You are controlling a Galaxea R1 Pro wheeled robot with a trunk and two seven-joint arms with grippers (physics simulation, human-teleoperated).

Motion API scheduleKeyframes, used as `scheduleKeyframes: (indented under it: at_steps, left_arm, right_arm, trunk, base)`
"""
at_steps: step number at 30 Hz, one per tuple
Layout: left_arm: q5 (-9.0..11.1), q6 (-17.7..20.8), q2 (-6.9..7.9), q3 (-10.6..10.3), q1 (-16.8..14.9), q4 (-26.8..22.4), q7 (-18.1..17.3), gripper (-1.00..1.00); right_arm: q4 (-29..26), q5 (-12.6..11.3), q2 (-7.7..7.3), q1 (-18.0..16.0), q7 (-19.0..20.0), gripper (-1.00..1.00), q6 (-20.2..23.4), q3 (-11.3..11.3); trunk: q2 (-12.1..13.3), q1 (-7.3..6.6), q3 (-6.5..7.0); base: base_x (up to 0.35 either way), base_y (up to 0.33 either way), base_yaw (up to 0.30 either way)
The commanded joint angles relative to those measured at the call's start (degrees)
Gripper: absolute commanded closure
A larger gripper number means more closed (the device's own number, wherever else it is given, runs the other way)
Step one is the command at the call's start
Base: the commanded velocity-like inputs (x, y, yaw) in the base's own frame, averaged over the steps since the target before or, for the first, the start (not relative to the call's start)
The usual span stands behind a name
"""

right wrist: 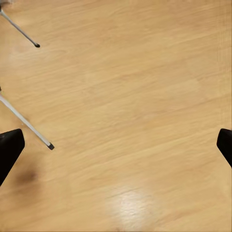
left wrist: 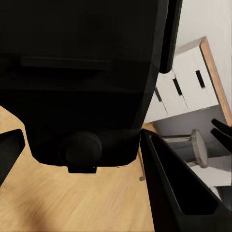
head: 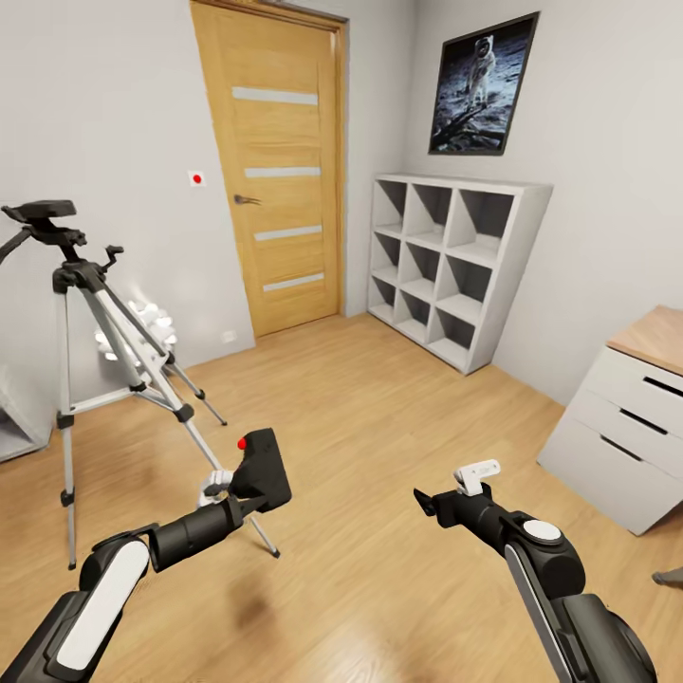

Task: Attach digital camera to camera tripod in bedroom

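1. In the left gripper (head: pixel 237 495), low over the wood floor (head: pixel 379 408), sits the digital camera (head: pixel 261 470): a matte-black body with a red round button on top, fingers closed on it.
2. In the left wrist view the camera's (left wrist: pixel 82 72) dark body sits between the fingers (left wrist: pixel 179 188).
3. The camera tripod (head: pixel 95 323) stands just beyond, silver legs spread, black pan head bare.
4. The right gripper (head: pixel 446 498) hangs empty, its fingertips (right wrist: pixel 9 147) spread wide.
5. Behind are a wooden door (head: pixel 275 161), white cube shelf (head: pixel 455 266), astronaut poster (head: pixel 484 85) and drawer unit (head: pixel 626 427).

No words, numbers or brand marks can be read anywhere. The poster (head: pixel 482 83) carries a picture only, without lettering
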Motion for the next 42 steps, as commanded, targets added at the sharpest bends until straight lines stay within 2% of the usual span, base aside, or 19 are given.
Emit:
scheduleKeyframes:
  at_steps: [1,7,12,36,42]
  left_arm:
    - [0.0,0.2,0.04,0.2,0.0,0.0,-0.2,1.0]
    - [-0.1,0.2,0.15,1.2,0.4,0.6,0.1,1.0]
    - [-0.1,0.2,0.22,3.0,0.4,1.8,0.0,1.0]
    - [-0.1,0.1,0.2,3.7,0.4,4.1,0.2,1.0]
    - [0.0,0.2,0.2,5.3,0.4,4.1,0.2,1.0]
  right_arm:
    - [-0.1,0.0,-0.03,0.0,0.1,-1.0,0.3,0.0]
    - [0.0,-0.1,-0.1,-0.1,0.2,-1.0,0.1,-0.1]
    - [0.0,0.0,-0.04,-0.1,0.0,-1.0,0.0,-0.1]
    - [0.2,0.1,-0.02,-0.1,-0.1,-1.0,0.0,0.0]
    - [0.2,0.1,-0.02,-0.1,-0.1,-1.0,0.0,0.0]
  trunk:
    - [0.4,-0.23,0.13]
    - [2.8,-1.55,1.13]
    - [4.8,-2.64,1.84]
    - [14.4,-7.92,5.31]
    - [16.8,-9.23,6.19]
  base:
    - [0.0,0.0,0.28]
    - [0.0,0.0,0.271]
    - [0.0,0.0,0.252]
    - [0.0,0.0,0.259]
    - [0.0,0.0,0.262]
